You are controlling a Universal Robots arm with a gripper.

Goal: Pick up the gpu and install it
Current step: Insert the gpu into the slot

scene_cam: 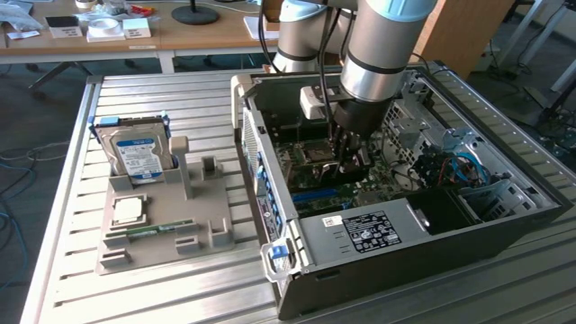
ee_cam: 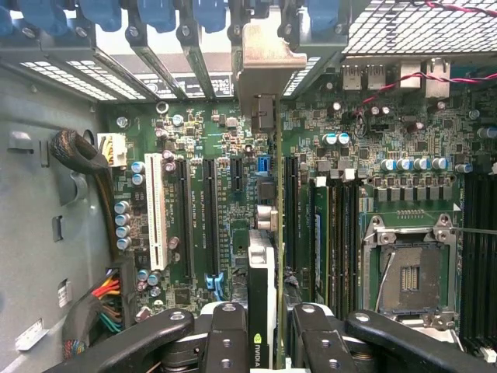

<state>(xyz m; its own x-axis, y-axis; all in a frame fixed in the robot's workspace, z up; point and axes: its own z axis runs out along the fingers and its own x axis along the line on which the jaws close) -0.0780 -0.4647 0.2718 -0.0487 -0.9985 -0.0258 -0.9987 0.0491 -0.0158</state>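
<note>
Black fingers (ee_cam: 225, 342) of the gripper (ee_cam: 260, 346) pinch the gpu (ee_cam: 262, 287) edge-on, closed on it, above the motherboard (ee_cam: 202, 155) inside the computer case (scene_cam: 504, 229).

The claw (scene_cam: 349, 156) holds the gpu (scene_cam: 342, 172) inside the open computer case (scene_cam: 504, 233).

Bright daylight glares off the ribbed tabletop (scene_cam: 180, 94); case (scene_cam: 504, 236) interior shadowed; wrist view evenly lit, pincer (ee_cam: 260, 342) slightly blurred
</note>
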